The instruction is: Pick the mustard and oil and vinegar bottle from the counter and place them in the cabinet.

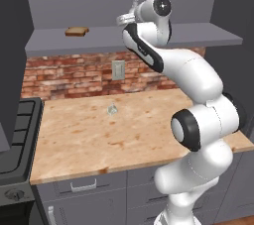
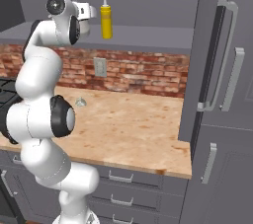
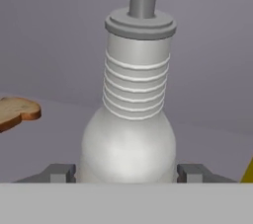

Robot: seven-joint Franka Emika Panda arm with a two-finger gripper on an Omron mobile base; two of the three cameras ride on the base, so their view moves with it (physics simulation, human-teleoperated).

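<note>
Standing upright on cabinet [image 1: 198,34] shelf, oil and vinegar bottle [image 3: 129,134] is seen between gripper [image 3: 126,172] fingertips [image 3: 60,172]. Jaws spread to either side of bulbous base; whether pads press glass or stand just clear cannot be told. Mustard [image 2: 105,19] already set on same shelf, just right of hand. Bread slice [image 1: 76,31] lies far left on shelf. Bottle judged rigid, smooth, slippery, likely fragile and light; ribbed neck or belly judged best hold, thin spout avoided.

Cabinet [image 1: 208,34] shelf: toast slice [image 1: 77,31], mustard [image 2: 105,18], oil and vinegar bottle [image 3: 129,134]. Counter [image 1: 129,135]: one small clear glassy object [image 1: 112,110].
</note>
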